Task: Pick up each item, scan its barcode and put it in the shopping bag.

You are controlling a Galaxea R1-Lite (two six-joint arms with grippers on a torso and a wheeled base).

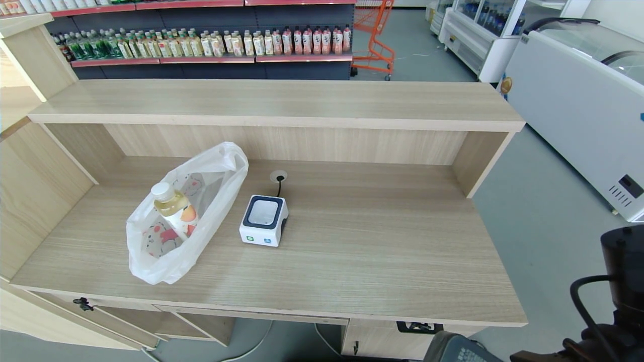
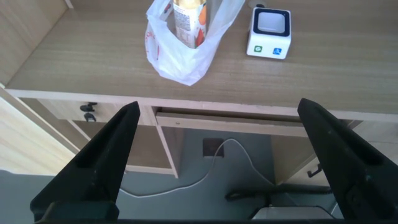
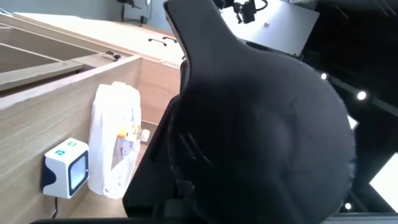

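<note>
Shopping bag [image 1: 186, 216], white thin plastic with cartoon print, lies on the left part of the wooden counter [image 1: 377, 251], mouth open upward. The bottle [image 1: 173, 208] is inside the bag, with a white cap, pale yellow drink and orange-and-white label. It sits tilted with the cap toward the back-left and shows through the open mouth. The barcode scanner [image 1: 264, 219], a white box with a dark-framed window facing up, stands just beside the bag on its right, not touching it as far as visible. A black cable runs from the scanner's back into the round grommet hole [image 1: 278, 176] behind it. The left gripper [image 2: 219, 107] is released, its two black fingers [image 2: 102, 168] spread wide with nothing between them. It is held off the counter, in front of and above the near edge, with the bag and scanner well apart from it. In the left wrist view the bag [image 2: 186, 43] and the scanner [image 2: 269, 32] sit on top, a drawer front [image 2: 230, 121] runs under the counter edge, and a white cable [image 2: 211, 168] lies on the floor below. Right gripper: can't tell if it is released or clenched, since a black housing [image 3: 261, 118] sits close in front of the right wrist camera. Past it the bag [image 3: 115, 140] and scanner [image 3: 65, 168] are seen side by side. The right arm [image 1: 621, 281] is at the counter's right end, off the surface. Behind the counter are a shelf of drink bottles [image 1: 201, 45], an orange cart [image 1: 375, 35] and chest freezers [image 1: 578, 100].
</note>
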